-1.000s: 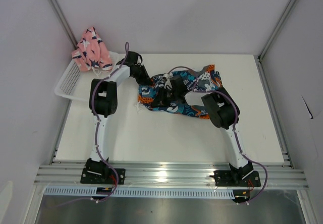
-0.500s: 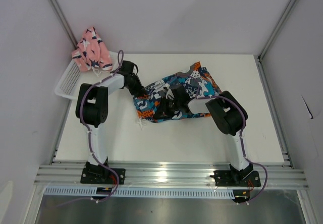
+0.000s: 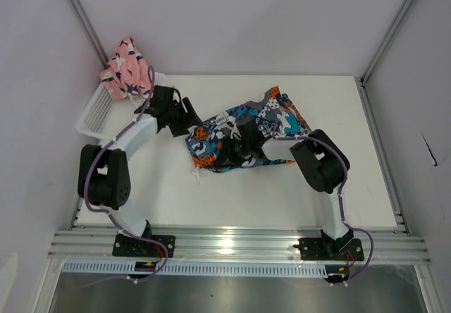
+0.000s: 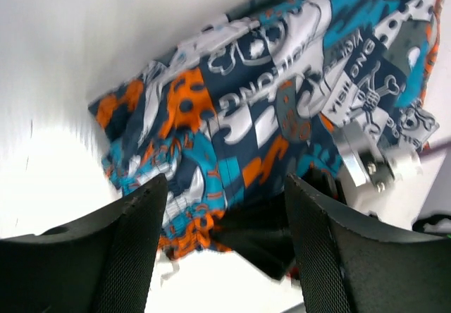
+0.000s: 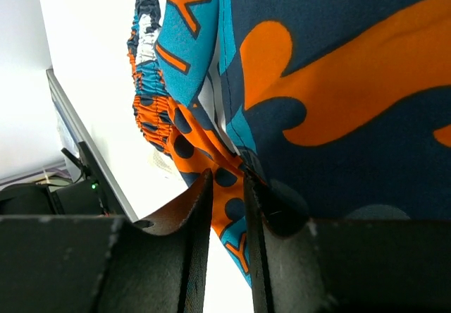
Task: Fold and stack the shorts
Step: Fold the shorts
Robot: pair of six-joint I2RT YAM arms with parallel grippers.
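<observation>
left fingers [image 4: 134, 246]: yours stand wide apart with nothing between them, just above the left edge of the printed shorts [image 3: 246, 133].
right fingers [image 5: 176, 242]: yours are pinched narrow on an orange-and-blue fold of that pair.
printed shorts: bunched on the desk [image 3: 211, 200], mid-surface, between your two arms.
pink shorts [image 3: 127, 70]: heaped at the far end of the white mesh basket [image 3: 95, 115], far-left corner.

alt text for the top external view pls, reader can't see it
Blue, orange and white printed shorts lie crumpled on the white table, the right end effector down on their middle and the left end effector just off their left edge. Pink shorts sit bunched on a white mesh basket at the far left corner.
</observation>
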